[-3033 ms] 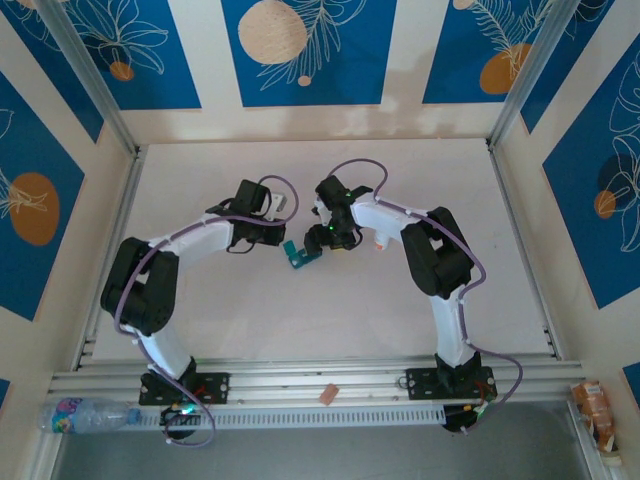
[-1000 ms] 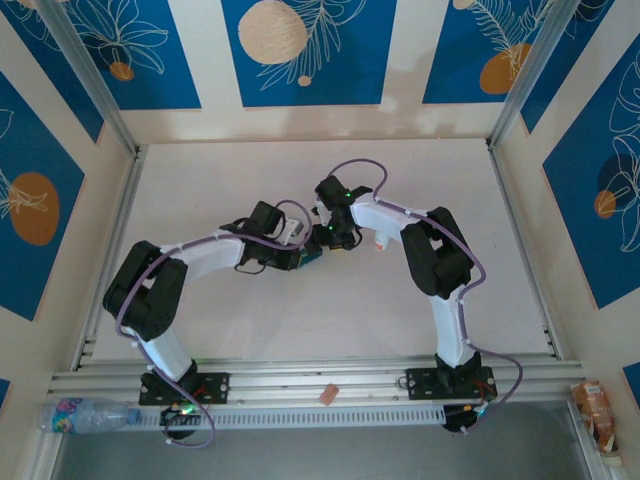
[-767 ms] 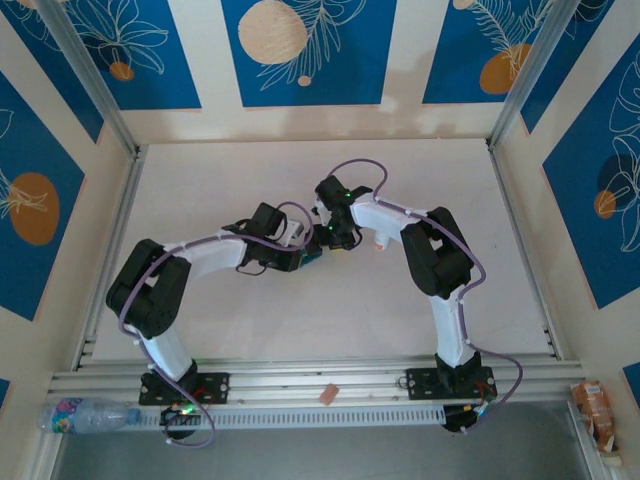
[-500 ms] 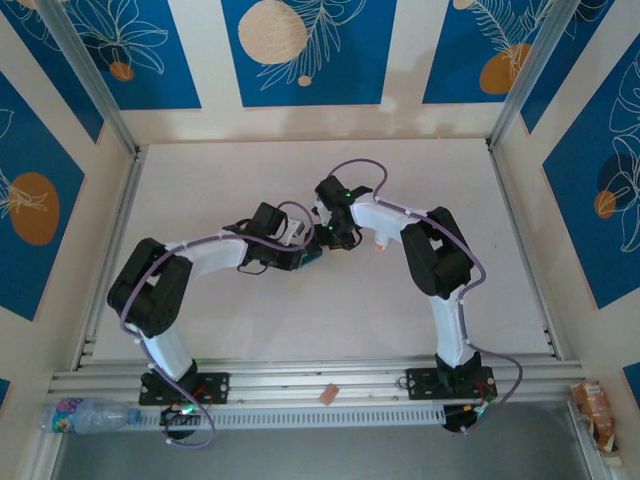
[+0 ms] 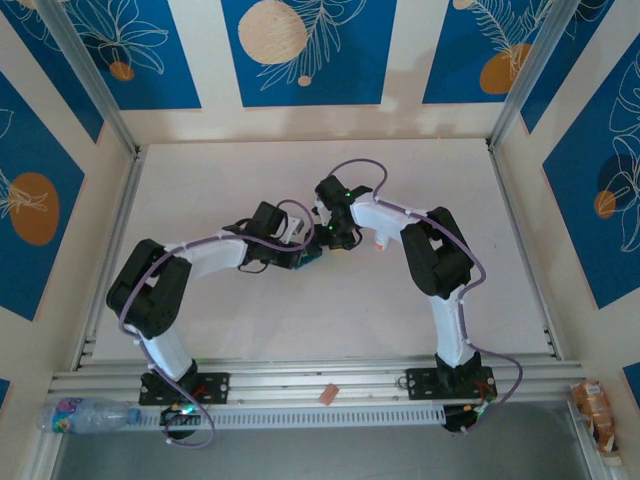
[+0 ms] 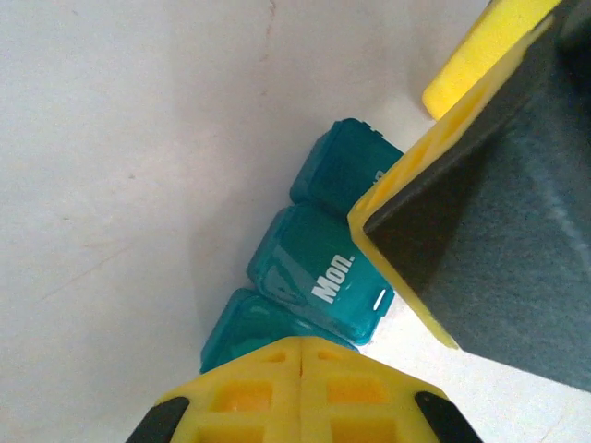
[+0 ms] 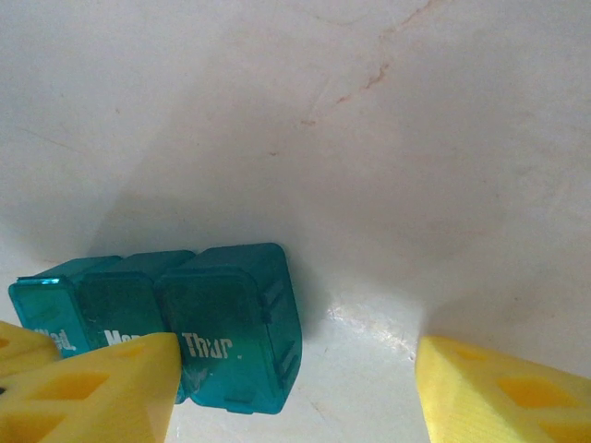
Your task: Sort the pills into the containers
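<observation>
While the pill box (image 6: 314,277) stays put, the left tool (image 6: 300,374) hovers.

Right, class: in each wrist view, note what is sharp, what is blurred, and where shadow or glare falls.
Left wrist: pill box lettering sharp, left gripper's fingers soft, shadow on the table left of the box. Right wrist: box sharp, right gripper's fingers soft, broad shadow above the box, pale glare on the table to its lower right.

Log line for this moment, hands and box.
left hand: shut, at pill box | right hand: open, at pill box | pill box: on table, lids closed
</observation>
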